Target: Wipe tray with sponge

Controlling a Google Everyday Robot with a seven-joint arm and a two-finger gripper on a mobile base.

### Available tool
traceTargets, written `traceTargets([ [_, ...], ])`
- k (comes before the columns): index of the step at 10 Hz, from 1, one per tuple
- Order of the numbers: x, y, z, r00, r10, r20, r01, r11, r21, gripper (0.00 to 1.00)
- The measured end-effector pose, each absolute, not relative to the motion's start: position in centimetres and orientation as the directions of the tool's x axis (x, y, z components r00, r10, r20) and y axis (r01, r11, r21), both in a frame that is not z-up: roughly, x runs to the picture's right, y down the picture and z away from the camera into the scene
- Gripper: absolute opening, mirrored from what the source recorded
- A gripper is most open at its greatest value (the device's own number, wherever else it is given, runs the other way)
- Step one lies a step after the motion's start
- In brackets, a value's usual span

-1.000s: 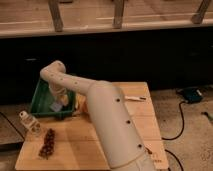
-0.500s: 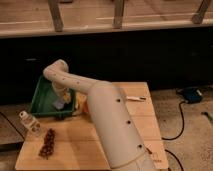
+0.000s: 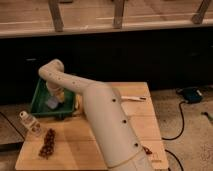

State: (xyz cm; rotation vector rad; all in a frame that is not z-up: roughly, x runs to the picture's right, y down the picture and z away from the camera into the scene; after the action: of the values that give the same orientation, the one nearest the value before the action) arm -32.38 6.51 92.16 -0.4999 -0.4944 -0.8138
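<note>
Sponge: a small pale blue-white block [image 3: 53, 103], squarish, held in the hand against the floor of the tray near its middle.
Tray: green plastic [image 3: 37, 100], rectangular with sloping raised walls, sitting at the back left corner of the desk [image 3: 75, 136].
Hand: down inside the tray [image 3: 56, 94], right over the sponge and pinching it.
Arm: a thick cream limb [image 3: 105, 125] rising from the front of the desk, bending at an elbow above the tray's far wall.
Change: hand and sponge sit slightly further left in the tray than half a second ago; tray and bottle have not shifted.
Edges: the tray's left wall runs close to the desk's left edge; bare green floor shows left of the sponge.
Neighbours: a clear bottle with a white cap [image 3: 29, 122] stands just beside the tray's near left corner; a dark brown cluster [image 3: 47, 143] lies nearer the front, with bare wood between it and the arm.
</note>
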Motion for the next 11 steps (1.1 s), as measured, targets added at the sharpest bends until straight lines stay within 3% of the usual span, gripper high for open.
traceTargets([
  [3,-30.4,7.9,91.4,0.604,-0.536,0.59,0.77,0.583,-0.26,0.0],
  [7,-25.9,6.0,93.6,0.669,-0.525,0.526,0.726,0.614,-0.311,0.0],
  [11,-29.2,4.3,94.7,0.643,-0.544,0.539,0.743,0.614,-0.266,0.0],
])
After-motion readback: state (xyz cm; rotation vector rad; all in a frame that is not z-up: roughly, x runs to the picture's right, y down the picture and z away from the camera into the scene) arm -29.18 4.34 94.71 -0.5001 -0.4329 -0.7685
